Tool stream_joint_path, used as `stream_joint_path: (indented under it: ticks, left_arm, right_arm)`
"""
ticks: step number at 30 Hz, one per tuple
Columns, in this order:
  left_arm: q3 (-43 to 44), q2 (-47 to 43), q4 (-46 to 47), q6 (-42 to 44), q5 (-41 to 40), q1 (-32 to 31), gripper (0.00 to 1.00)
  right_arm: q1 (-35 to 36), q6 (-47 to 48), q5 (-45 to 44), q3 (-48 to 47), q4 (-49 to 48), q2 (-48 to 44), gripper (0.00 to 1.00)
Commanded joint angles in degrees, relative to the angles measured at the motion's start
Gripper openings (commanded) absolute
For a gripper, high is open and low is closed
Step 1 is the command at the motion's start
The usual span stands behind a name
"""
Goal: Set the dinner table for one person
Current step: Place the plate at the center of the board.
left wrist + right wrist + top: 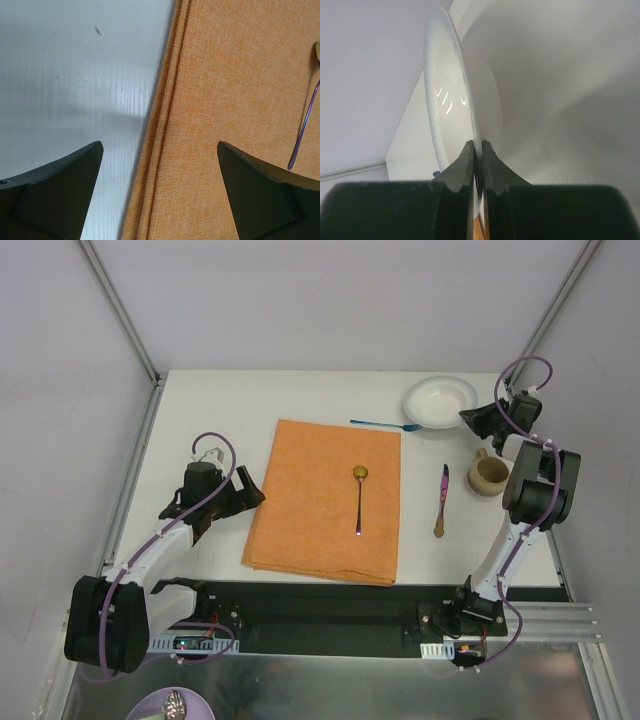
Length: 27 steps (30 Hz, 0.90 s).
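Note:
A white bowl (440, 400) sits at the back right of the white dinner table (200, 410). My right gripper (470, 418) is shut on the bowl's near-right rim; in the right wrist view the two fingers (465, 165) pinch the thin edge of the bowl (447, 100). An orange placemat (320, 530) lies mid-table with a gold-headed spoon (359, 500) on it. Low over the placemat's left edge (240, 75), my left gripper (245, 490) (160, 145) is open and holds nothing, with the bare table (75, 75) on one side and the spoon handle (305, 135) far right.
A blue utensil (385, 425) lies just behind the placemat, next to the bowl. A purple-and-gold knife (442, 500) rests right of the placemat. A beige mug (488, 475) stands close beside the right arm. Metal rails edge the table.

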State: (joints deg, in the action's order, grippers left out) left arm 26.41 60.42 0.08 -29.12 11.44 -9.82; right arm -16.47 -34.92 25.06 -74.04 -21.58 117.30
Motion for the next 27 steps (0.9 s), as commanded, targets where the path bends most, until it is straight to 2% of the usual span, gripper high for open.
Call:
stream_joint_path:
  ticks: [1, 16, 22, 27]
  left_arm:
    - [0.66, -0.92, 0.19, 1.00, 0.07, -0.63, 0.99]
    - [0.13, -1.45, 0.19, 0.91, -0.28, -0.63, 0.99]
    - [0.30, -1.27, 0.19, 1.09, -0.37, -0.63, 0.99]
    - [0.57, -1.01, 0.19, 1.18, -0.37, -0.63, 0.99]
  right_arm:
    - [-0.67, -1.47, 2.19, -3.57, -7.07, -1.64, 0.01]
    - [-0.85, -1.03, 2.63, -4.88, -5.49, 2.67, 0.08]
    - [-0.85, -0.42, 2.36, -5.06, -4.87, 3.38, 0.24]
    - [-0.85, -0.42, 2.36, -5.06, -4.70, 3.90, 0.30]
